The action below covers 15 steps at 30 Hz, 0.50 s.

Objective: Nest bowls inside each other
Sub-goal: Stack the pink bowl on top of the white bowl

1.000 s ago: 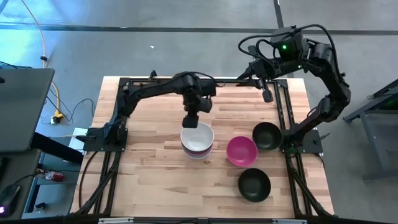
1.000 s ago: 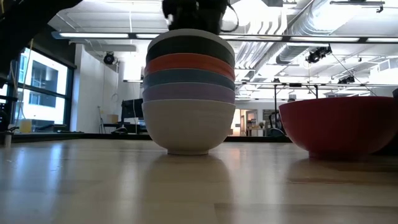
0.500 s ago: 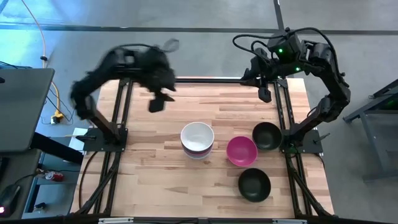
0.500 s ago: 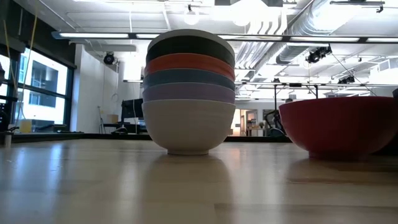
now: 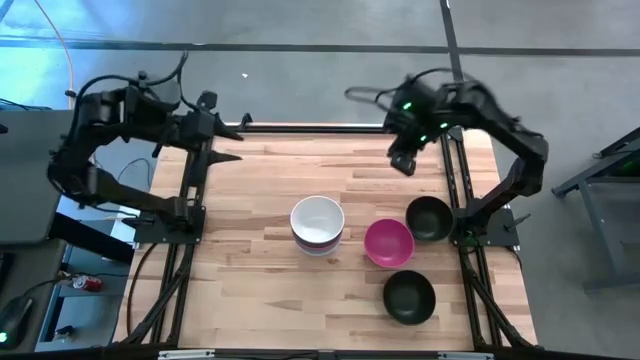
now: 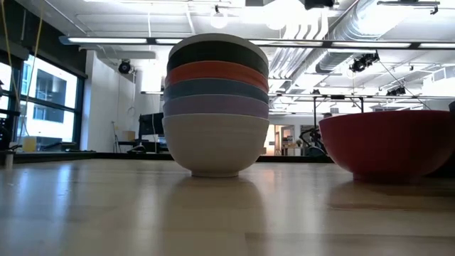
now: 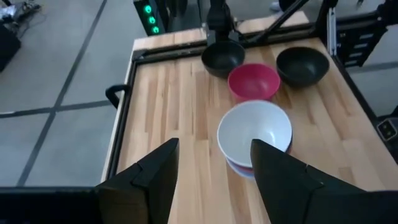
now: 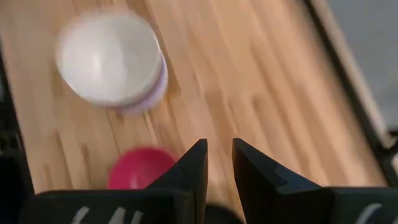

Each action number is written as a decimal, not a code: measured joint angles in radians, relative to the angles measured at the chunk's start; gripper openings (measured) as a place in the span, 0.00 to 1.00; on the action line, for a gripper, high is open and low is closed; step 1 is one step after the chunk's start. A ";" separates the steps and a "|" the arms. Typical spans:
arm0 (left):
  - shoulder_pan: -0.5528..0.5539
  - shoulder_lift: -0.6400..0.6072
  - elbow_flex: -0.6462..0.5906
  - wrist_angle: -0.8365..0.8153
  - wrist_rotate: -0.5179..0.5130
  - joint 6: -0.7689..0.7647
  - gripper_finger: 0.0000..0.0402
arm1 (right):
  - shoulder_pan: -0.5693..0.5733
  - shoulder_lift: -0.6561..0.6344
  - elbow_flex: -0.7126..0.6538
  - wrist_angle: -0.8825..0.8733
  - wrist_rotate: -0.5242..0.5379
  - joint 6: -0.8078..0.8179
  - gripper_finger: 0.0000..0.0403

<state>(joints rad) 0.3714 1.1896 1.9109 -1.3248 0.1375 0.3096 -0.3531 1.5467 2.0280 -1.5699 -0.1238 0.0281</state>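
Observation:
A stack of nested bowls (image 5: 317, 225) stands mid-table with a white bowl on top. The low view (image 6: 216, 107) shows cream at the bottom, then lavender, blue, red-orange and black. A magenta bowl (image 5: 388, 242) and two black bowls (image 5: 429, 218) (image 5: 409, 296) rest singly on the wood to its right. My left gripper (image 5: 222, 150) is open and empty above the table's far left corner; its wrist view (image 7: 214, 155) looks down on the stack. My right gripper (image 5: 404, 160) hangs over the far right of the table, fingers a narrow gap apart (image 8: 219, 162), empty.
The black frame rail (image 5: 320, 128) runs along the table's far edge, with frame legs at both sides. Bare wood lies left of the stack and along the near edge.
My left gripper has left the top of the stack, rising and swinging away to the table's far left corner. My right gripper has gone down and a little toward the table's near side. The stack and the single bowls have stayed in place.

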 joint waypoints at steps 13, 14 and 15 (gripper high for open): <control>0.001 -0.110 -0.213 0.113 0.006 0.052 0.46 | 0.006 -0.012 -0.540 0.122 0.000 -0.035 0.16; 0.001 -0.117 -0.218 0.117 0.008 0.053 0.46 | 0.010 -0.016 -0.572 0.146 0.001 -0.044 0.16; 0.001 -0.125 -0.224 0.119 0.008 0.054 0.46 | 0.017 -0.020 -0.603 0.171 0.000 -0.053 0.17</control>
<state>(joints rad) 0.3725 1.0647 1.6866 -1.2062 0.1455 0.3631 -0.3358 1.5265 1.4252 -1.3985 -0.1236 -0.0246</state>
